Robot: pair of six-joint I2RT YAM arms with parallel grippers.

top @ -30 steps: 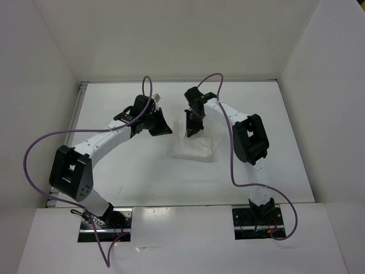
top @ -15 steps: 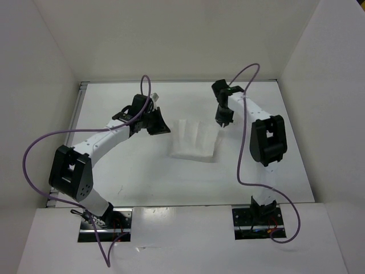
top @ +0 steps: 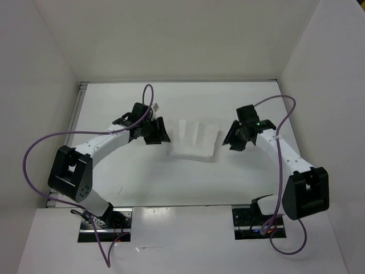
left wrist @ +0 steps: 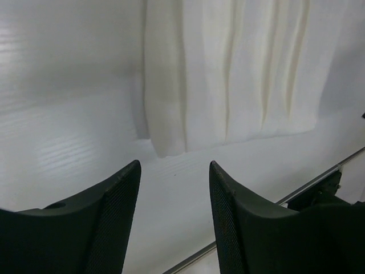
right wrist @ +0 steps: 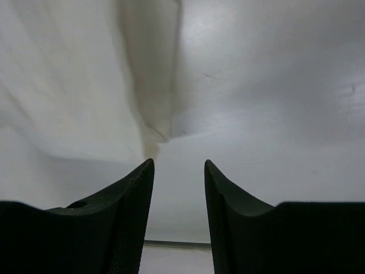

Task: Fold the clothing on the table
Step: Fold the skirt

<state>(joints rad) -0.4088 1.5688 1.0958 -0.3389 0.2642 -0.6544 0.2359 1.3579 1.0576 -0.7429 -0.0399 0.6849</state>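
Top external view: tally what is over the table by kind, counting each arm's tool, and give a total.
White clothing: 1
Black tools: 2 (left tool and right tool, both open and empty, one on either side of the clothing)
Total: 3

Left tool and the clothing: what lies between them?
Only bare table separates the left tool from the clothing, as the left wrist view shows.
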